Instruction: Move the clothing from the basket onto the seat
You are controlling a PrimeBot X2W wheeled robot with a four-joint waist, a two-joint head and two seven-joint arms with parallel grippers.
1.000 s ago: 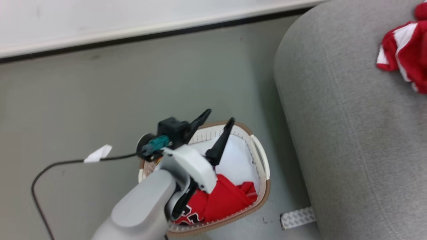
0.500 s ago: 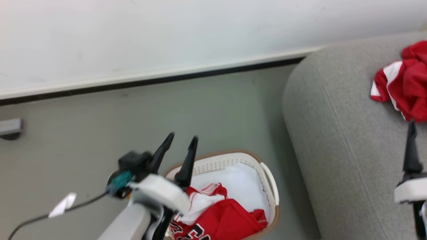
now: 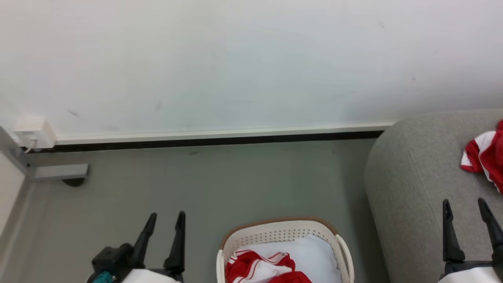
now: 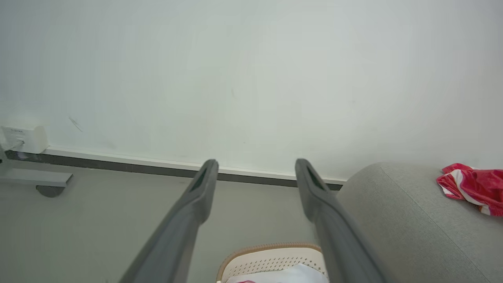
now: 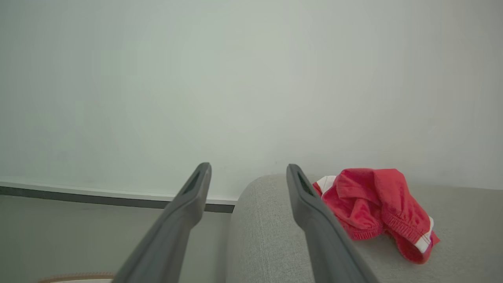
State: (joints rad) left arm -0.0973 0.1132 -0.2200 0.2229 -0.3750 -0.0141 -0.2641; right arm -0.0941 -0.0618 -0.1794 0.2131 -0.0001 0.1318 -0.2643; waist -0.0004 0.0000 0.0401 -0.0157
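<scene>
Risk of a dragged or tipped basket (image 3: 275,234) at the next pick, given a light plastic shell on smooth floor (image 3: 235,181) and soft folds apt to catch on its rim. Both spread apart and empty: left gripper (image 3: 167,215) over the floor, right gripper (image 3: 463,202) over the sofa (image 3: 412,177), with red clothing (image 3: 255,264) heaped in the basket between them. Danger also of a trailing garment dropped short of the sofa after a shallow pinch; one red piece (image 3: 487,155) already lying on the cushion.

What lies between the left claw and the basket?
Bare grey floor lies between the open left claw and the basket; the head view shows it.
</scene>
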